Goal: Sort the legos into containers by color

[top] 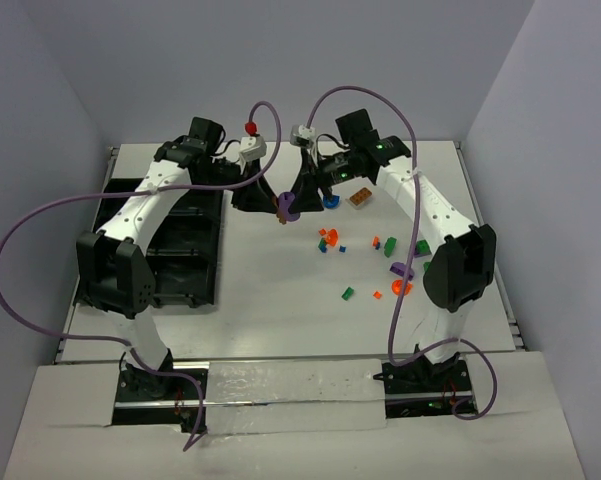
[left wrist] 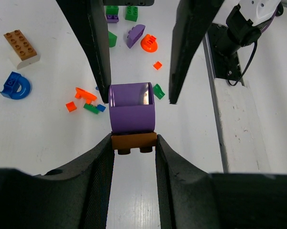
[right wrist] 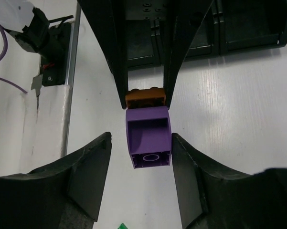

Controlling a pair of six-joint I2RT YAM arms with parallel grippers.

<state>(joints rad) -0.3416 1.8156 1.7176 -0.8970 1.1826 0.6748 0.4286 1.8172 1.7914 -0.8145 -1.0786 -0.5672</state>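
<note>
My left gripper [left wrist: 133, 143] is shut on a small brown brick [left wrist: 133, 141] with a purple curved piece [left wrist: 132, 112] stuck to its far side. In the top view this pair [top: 285, 208] hangs above the table's middle back. My right gripper [right wrist: 141, 143] faces the left one and straddles the purple piece [right wrist: 148, 138]. Its jaws are open: the right finger is close against the piece, and a gap shows on the left. The brown brick [right wrist: 145, 98] sits between the left gripper's fingers [right wrist: 115, 57]. The black compartment tray [top: 185, 260] lies at the left, partly under the left arm.
Loose legos are scattered at the right: a blue arch [top: 331, 201], a brown-on-white brick [top: 361, 197], orange pieces [top: 327, 240], green bricks [top: 391, 246], a purple piece [top: 402, 270]. The right arm's base column [top: 450, 270] stands beside them.
</note>
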